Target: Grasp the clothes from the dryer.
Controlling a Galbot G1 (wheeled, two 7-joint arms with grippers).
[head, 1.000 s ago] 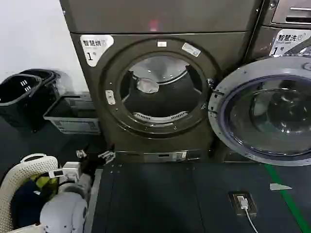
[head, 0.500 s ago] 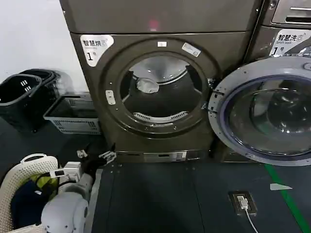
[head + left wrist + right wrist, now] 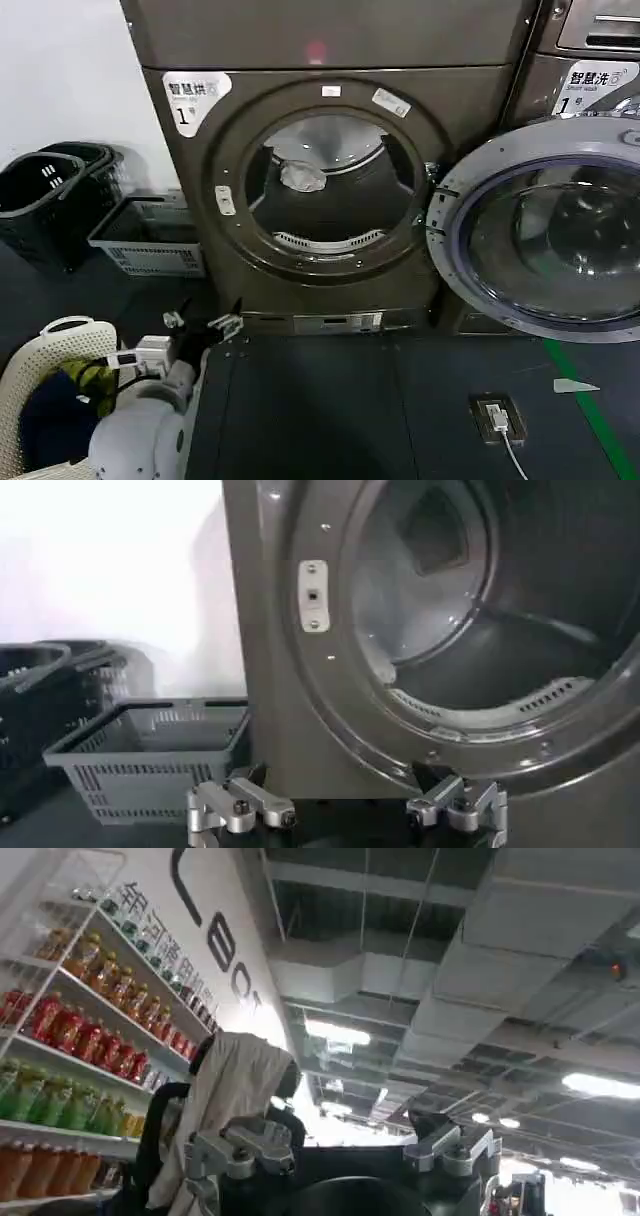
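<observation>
The dryer (image 3: pixel 330 60) is dark bronze-grey with a "1" sticker at its upper left, and its porthole (image 3: pixel 330 195) is uncovered. Its grey-rimmed glass door (image 3: pixel 540 230) is swung out to the right. Deep in the drum lies a pale crumpled piece (image 3: pixel 300 177) that looks like clothes. My left gripper (image 3: pixel 205 322) hovers low in front of the dryer's lower left corner. It is open with nothing between the fingers, and it faces the porthole rim (image 3: pixel 420 710). My right gripper (image 3: pixel 342 1146) points up at a ceiling, open and holding nothing.
Two black baskets (image 3: pixel 45 200) and a grey crate (image 3: pixel 150 240) stand left of the dryer. A white laundry basket (image 3: pixel 35 365) with dark and yellow cloth sits by my left arm. A small box with a cable (image 3: pixel 497 417) lies on the dark floor mat.
My left arm has crept slightly forward and to the right, towards the dryer's base. The drum, the door and the pale piece are unchanged.
</observation>
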